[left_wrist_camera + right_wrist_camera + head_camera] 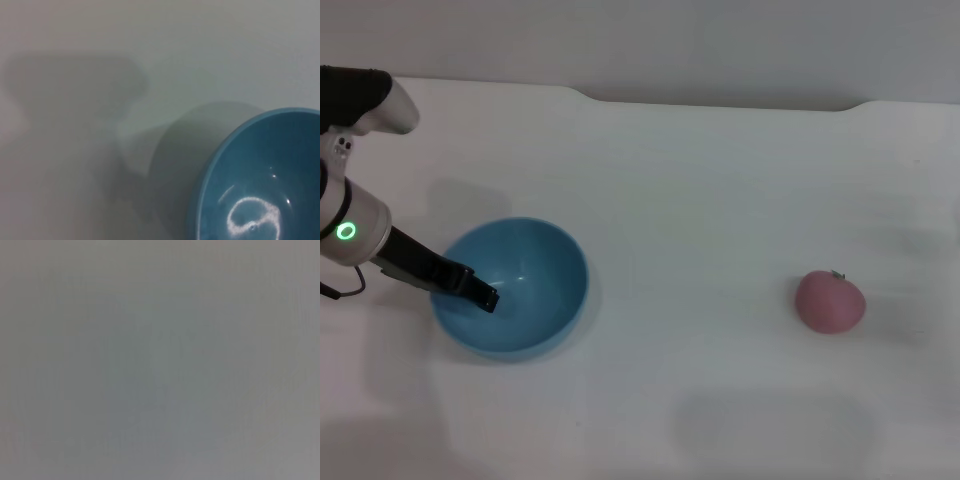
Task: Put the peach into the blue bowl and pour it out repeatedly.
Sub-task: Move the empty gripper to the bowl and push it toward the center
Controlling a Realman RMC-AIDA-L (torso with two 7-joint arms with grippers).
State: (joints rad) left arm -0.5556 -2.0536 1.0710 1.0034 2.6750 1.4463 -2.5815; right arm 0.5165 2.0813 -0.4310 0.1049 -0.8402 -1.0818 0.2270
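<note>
Bowl [520, 290]: upright on table [720, 180], empty.
Left gripper [480, 295]: at bowl's left rim; not gripping; whether open or closing impossible to tell.
Peach [830, 301]: well apart, right.

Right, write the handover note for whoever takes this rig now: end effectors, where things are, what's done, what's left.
Left end effector: at the near-left rim of the round light-blue plastic bowl, reaching inside; it is not gripping the rim; whether it is open or closing is unclear.
Right end effector: not in view.
Small round pink peach: on the white table, well to the right of the bowl, nothing touching it.
Bowl: upright, empty.
Done: nothing visible.
Left: put the peach in the bowl, pour it out, repeat.
</note>
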